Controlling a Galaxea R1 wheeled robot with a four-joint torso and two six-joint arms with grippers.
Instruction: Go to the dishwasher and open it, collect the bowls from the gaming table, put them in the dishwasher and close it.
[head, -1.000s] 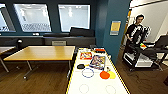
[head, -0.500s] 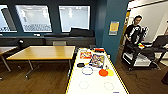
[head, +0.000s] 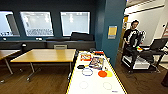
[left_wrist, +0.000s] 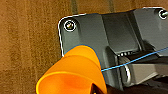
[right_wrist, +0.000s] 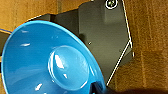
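Three lie in a loose row on the white top of the gaming bench (head: 75, 85), at 6 o'clock in the head view: a pale bowl with a bluish rim (head: 87, 72), then toward 3 o'clock an orange bowl (head: 102, 73) touching a yellow bowl (head: 109, 74). Flat game boxes (head: 96, 62) lie beyond them, toward 12 o'clock. A wood-topped bench (head: 45, 55) stands at 9 o'clock, a person (head: 132, 35) at 2 o'clock. In the left wrist view the left claw (left_wrist: 96, 88) is clamped on the rim of an orange dish (left_wrist: 72, 72), held above the brown floor (left_wrist: 25, 37). In the right wrist view the right claw (right_wrist: 98, 88) grips the rim of a blue bowl (right_wrist: 50, 60), tilted over the same floor.
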